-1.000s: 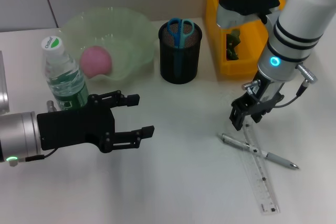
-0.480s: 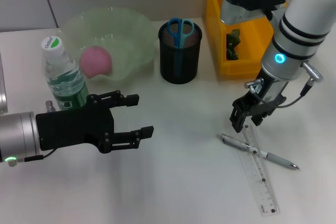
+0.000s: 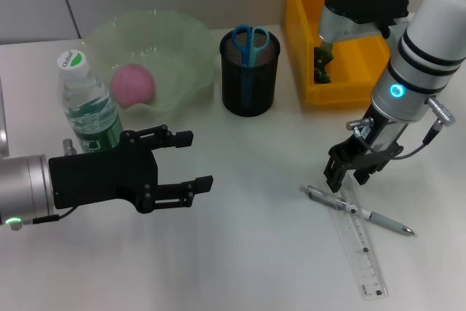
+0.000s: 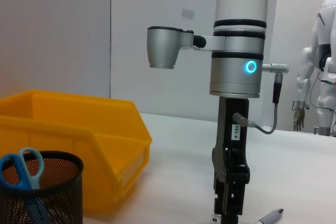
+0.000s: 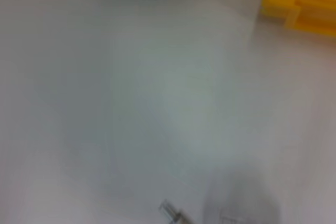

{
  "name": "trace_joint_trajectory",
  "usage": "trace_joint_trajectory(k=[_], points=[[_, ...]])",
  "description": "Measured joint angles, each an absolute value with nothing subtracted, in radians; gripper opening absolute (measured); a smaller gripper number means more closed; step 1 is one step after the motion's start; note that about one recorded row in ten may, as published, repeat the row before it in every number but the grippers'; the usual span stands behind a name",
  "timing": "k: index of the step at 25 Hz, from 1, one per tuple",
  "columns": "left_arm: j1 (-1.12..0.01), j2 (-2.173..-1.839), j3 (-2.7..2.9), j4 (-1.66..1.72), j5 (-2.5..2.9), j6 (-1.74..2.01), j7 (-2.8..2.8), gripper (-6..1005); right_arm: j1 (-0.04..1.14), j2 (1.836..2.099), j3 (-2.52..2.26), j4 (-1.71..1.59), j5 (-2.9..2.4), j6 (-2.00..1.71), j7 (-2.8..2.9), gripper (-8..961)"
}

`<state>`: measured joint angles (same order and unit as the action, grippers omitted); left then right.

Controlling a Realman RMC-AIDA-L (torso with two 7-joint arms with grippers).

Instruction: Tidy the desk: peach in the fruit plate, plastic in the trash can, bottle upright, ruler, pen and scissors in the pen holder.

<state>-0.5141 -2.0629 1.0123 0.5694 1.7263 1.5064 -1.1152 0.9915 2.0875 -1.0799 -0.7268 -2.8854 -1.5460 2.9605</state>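
small label on right arm reads "103-4"

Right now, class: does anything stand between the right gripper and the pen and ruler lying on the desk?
Nothing visible does. The right gripper hangs just above the near ends of the pen and the ruler, which lie crossed on the desk. Only bare desk shows around them.

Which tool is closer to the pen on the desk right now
Right. The right tool hangs just above the pen where it crosses the ruler; the left tool sits far across the desk by the bottle.
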Motion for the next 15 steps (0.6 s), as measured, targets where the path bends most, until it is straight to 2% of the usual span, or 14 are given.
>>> trace_joint_trajectory(k=[15], points=[[-0.514,-2.061,1.012,0.58,1.727,1.514,-1.115,768,0.995,2.088,-1.079,-0.687,-2.858,-1.499,2.96,484]])
